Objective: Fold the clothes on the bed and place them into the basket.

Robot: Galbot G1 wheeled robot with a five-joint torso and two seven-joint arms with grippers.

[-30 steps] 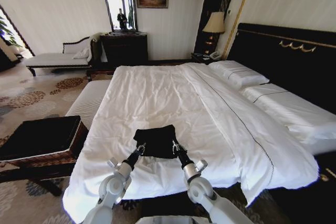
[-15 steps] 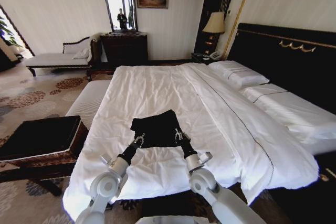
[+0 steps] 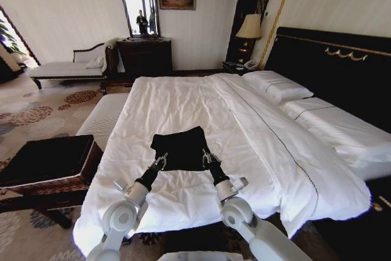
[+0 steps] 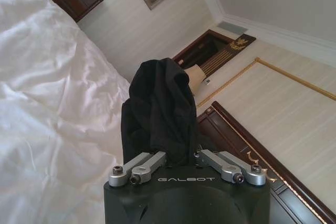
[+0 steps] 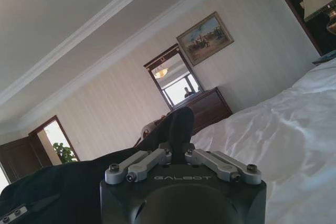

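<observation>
The black clothes [image 3: 181, 147] hang bunched over the foot of the white bed [image 3: 183, 96]. Both grippers hold the bundle's near edge. My left gripper [image 3: 160, 163] is shut on the left corner, and my right gripper [image 3: 209, 159] is shut on the right corner. In the left wrist view the dark cloth [image 4: 157, 108] rises in a fold out of the shut left gripper [image 4: 178, 157]. The right wrist view shows a tuft of the clothes [image 5: 176, 124] pinched in the right gripper [image 5: 181, 156]. The wicker basket [image 3: 58, 186] with black lining stands on a dark wooden bench left of the bed's foot.
A long white bench [image 3: 102, 119] runs along the bed's left side behind the basket. Pillows [image 3: 278, 87] and the black headboard [image 3: 333, 68] are at the right. A dark dresser [image 3: 145, 56] and pale chaise [image 3: 67, 67] stand at the far wall.
Both grippers have moved up over the bed with the clothes' near edge in them. The black bundle now hangs higher over the bed and spreads wider.
</observation>
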